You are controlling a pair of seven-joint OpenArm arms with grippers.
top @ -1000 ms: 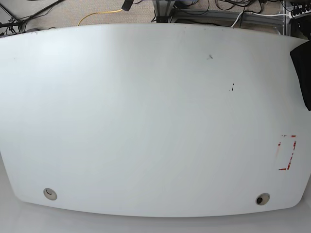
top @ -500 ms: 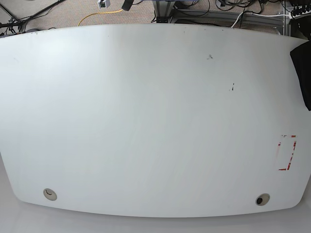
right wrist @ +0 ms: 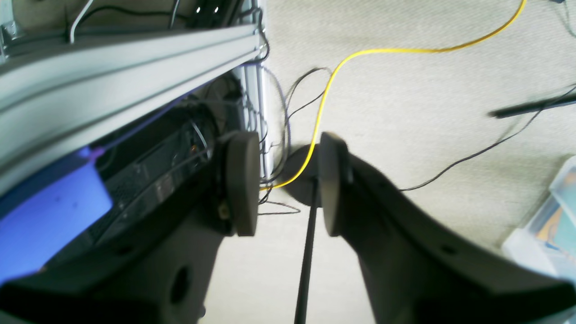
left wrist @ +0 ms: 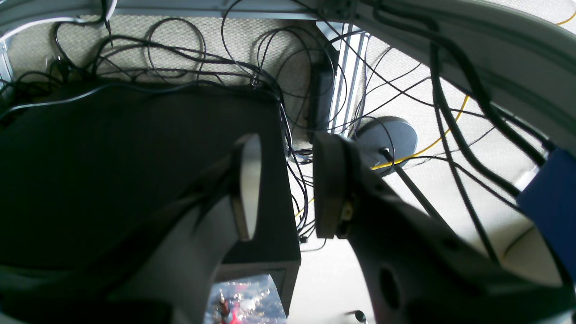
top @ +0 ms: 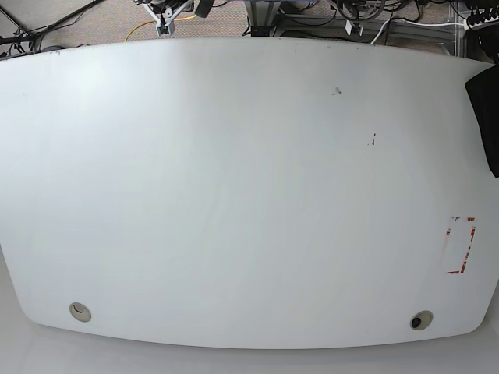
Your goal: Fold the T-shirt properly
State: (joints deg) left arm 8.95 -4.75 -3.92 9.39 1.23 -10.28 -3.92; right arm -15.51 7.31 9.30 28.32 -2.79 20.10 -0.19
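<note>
Both arms were off the white table, their wrist cameras looking down at the carpeted floor.

The left gripper stood released: its two pads were parted with a clear gap, and only floor, cable and the edge of a black case showed between them. Under it I saw a tangle of thin black cables, a black box-shaped case on the view's left, and the round dark base of a stand with a yellow cable running past it.

The right gripper was likewise released, pads apart and grasping nothing. The yellow cable curved across the carpet behind the gap. An aluminium frame rail crossed the upper left, and a thin black pole ran down from the gap.

In the base view, the T-shirt showed only as a black patch at the table's right edge, cut off by the frame. I could not tell how it was arranged. Below it on the same side was a red tape outline. Near the front edge were two round grommets, one at the left and one at the right.
</note>
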